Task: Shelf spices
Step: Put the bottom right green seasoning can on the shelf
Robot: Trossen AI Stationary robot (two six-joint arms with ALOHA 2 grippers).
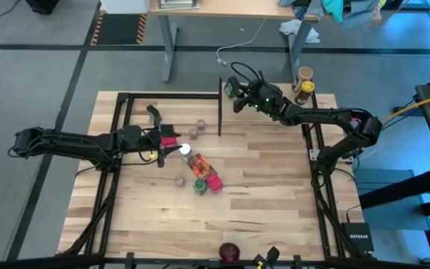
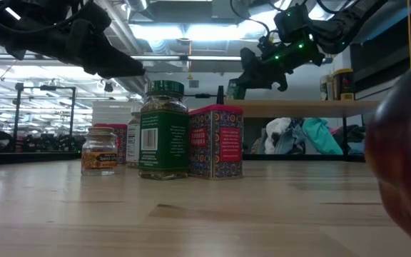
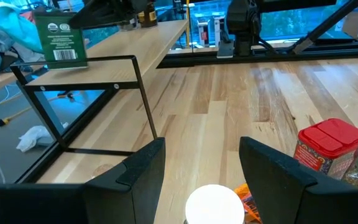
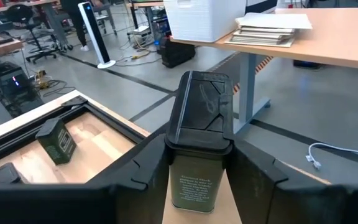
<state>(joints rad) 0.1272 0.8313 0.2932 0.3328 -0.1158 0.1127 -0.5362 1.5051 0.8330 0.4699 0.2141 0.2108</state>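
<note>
My right pincer (image 4: 197, 171) clamps a green tin (image 4: 199, 155) above the shelf's (image 1: 271, 123) far left corner; my left pincer (image 3: 201, 165), apart, hovers over the white-capped bottle (image 3: 215, 204).

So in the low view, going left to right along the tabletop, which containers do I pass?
Small amber jar → green-labelled jar with the green lid → red patterned tin. The ones tucked behind them overlap too much to place.

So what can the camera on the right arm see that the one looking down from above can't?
Only the right wrist view shows the label and dark lid of the green tin clamped in the right gripper, and a white box on a desk. Only the high view shows the left gripper by the white-capped bottle and two jars on the shelf. Both show the right gripper.
</note>
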